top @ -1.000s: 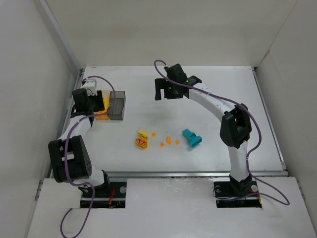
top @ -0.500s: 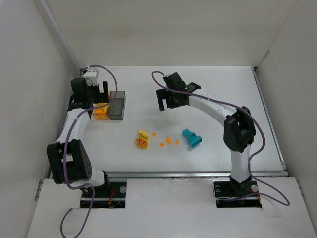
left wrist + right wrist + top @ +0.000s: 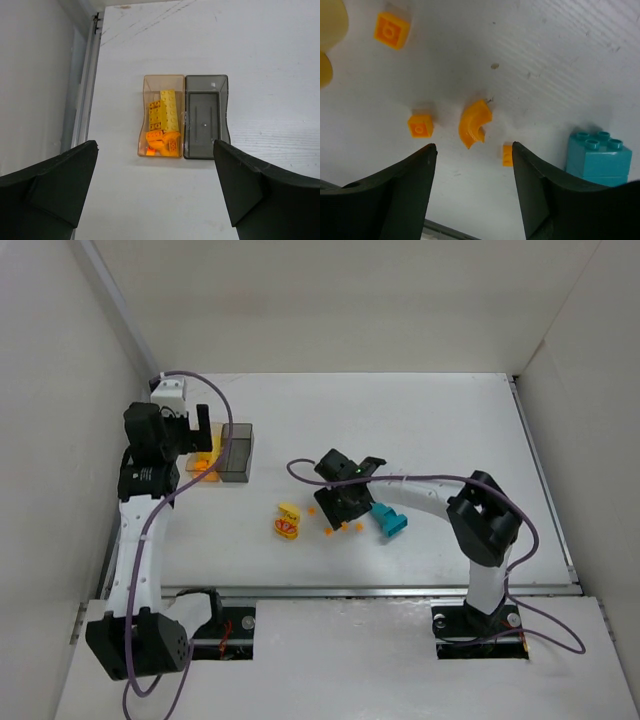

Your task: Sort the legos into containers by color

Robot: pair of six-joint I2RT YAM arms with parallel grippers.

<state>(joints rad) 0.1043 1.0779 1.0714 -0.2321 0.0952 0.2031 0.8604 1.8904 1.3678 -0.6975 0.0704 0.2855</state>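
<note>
We found the translucent amber box (image 3: 163,77) holding studded yellow and orange bricks (image 3: 167,110), the smoky grey box (image 3: 206,80) touching it, and the left gripper (image 3: 155,147) released above both. Only the right wrist view resolved the curved orange piece (image 3: 474,122) on the worktop (image 3: 545,50), straddled untouched by the parted right gripper (image 3: 473,146).

Bright, even overhead light, soft faint shadows; wrist views sharp, dark foreground edges slightly blurred.

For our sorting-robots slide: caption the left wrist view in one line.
Open left gripper above two adjoining boxes: yellow and orange legos in the amber box, grey box empty.
</note>
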